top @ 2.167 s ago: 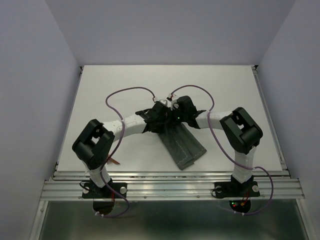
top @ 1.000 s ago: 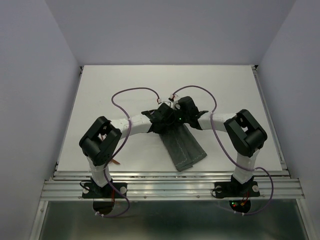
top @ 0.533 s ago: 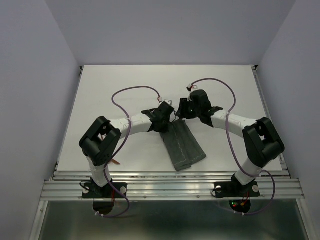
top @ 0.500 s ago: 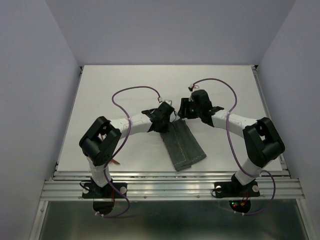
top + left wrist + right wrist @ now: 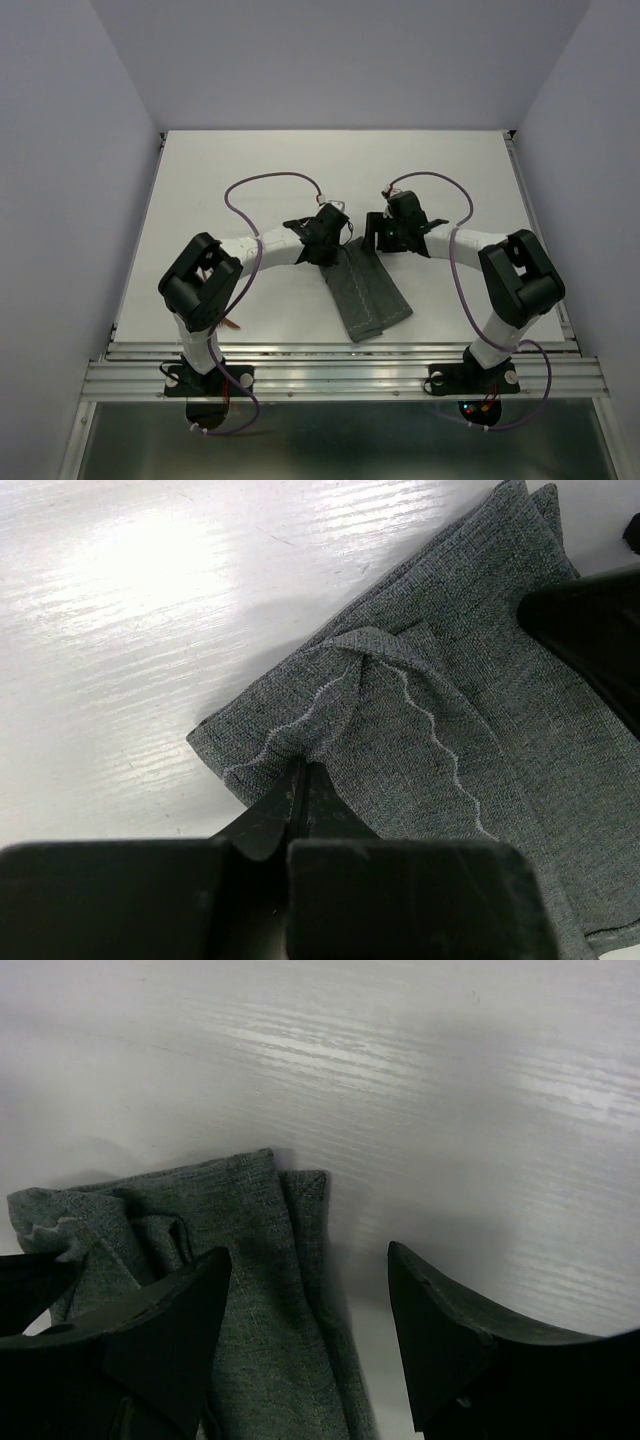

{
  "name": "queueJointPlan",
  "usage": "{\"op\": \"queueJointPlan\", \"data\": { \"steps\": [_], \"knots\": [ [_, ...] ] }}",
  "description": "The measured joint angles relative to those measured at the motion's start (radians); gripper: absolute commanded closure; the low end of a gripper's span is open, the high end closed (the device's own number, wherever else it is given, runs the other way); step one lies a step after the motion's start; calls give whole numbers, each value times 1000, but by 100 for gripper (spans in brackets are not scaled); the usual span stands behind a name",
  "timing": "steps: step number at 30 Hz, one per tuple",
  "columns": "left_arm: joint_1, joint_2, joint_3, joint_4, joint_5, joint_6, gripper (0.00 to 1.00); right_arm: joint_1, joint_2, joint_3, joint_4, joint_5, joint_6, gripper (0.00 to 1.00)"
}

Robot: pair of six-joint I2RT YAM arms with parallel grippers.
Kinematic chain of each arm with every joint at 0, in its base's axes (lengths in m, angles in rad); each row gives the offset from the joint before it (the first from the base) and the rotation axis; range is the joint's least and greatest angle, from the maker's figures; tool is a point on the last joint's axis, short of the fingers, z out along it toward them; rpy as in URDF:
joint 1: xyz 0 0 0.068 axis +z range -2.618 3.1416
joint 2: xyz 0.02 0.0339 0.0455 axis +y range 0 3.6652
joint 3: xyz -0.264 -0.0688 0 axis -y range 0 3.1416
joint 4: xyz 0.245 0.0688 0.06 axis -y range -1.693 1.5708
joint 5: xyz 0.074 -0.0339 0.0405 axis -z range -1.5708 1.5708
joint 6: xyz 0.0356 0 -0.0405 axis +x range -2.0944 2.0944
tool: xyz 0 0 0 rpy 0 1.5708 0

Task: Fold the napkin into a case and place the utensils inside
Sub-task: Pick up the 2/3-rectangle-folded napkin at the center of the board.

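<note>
The folded grey-green cloth napkin [image 5: 368, 292] was seen lying slantwise on the white table [image 5: 230, 170], between the arms. Its far edge was pinched in the fully closed left gripper [image 5: 300, 772], and the top layer was puckered there. The right gripper [image 5: 305, 1260] was held wide apart over the far right corner, with nothing gripped. For a clean pocket, only the upper layer (not the whole stack) should be lifted, and gently.

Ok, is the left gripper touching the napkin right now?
Touching. The left wrist view shows the left gripper with its tips shut on the napkin at the stitched hem, and the cloth puckers up into them.
</note>
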Motion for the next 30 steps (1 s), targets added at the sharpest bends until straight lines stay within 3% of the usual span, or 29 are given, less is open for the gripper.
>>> {"op": "queueJointPlan", "data": {
  "steps": [7, 10, 16, 17, 20, 30],
  "knots": [
    [0, -2, -1, -3, 6, 15, 100, 0, 10, -9, 41, -93, -5, 33],
    [0, -4, -1, -3, 10, 23, 100, 0, 25, -7, 69, -119, -5, 39],
    [0, -19, -3, -3, 16, 34, 100, 0, 53, -3, 95, -118, 14, 78],
    [0, -22, -6, -3, 17, 35, 100, 0, 55, -4, 94, -109, 19, 88],
    [1, -35, -16, -3, 22, 40, 100, 0, 56, -5, 85, -77, 34, 99],
    [6, -68, -55, -5, 48, 42, 100, 0, 48, -6, 74, -40, 57, 99]
  ]
}}
